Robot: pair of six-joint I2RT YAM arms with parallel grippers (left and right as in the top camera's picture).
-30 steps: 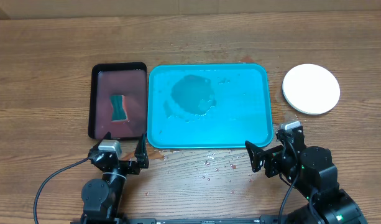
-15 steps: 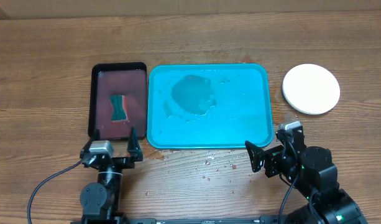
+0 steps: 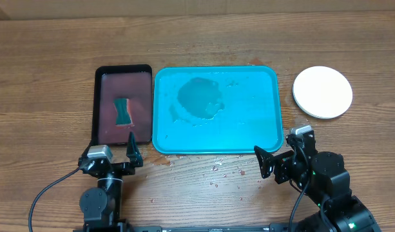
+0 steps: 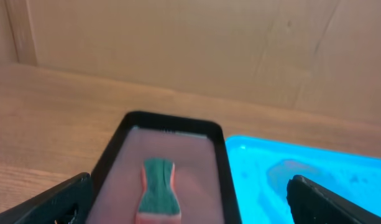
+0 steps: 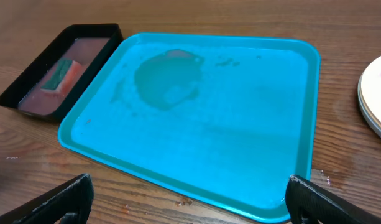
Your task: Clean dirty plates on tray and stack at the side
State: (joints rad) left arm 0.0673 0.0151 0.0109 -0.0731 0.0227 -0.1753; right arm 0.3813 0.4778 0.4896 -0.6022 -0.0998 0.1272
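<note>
Left gripper [image 3: 111,161]: jaws spread wide, nothing between them, poised just short of the near end of the small black rectangular tray [image 3: 95,103]. This tray holds reddish water, and a green sponge with an orange edge [image 3: 123,111] lies in it. By my judgement, that aim suits fetching the sponge.

Right gripper [image 3: 278,154]: likewise wide apart and empty, parked just off the near right corner of the large turquoise-blue rectangular plastic tray [image 3: 261,129]. That tray carries no plate, only a wet patch [image 3: 198,100] and droplets.

The small round plastic plates [image 3: 322,91] sit stacked on the wooden table [image 3: 49,58], just right of the tray, white uppermost. Layered rims show in the right wrist view; the count is unconfirmed.

Judgement: stacking looks done and the task near complete.
</note>
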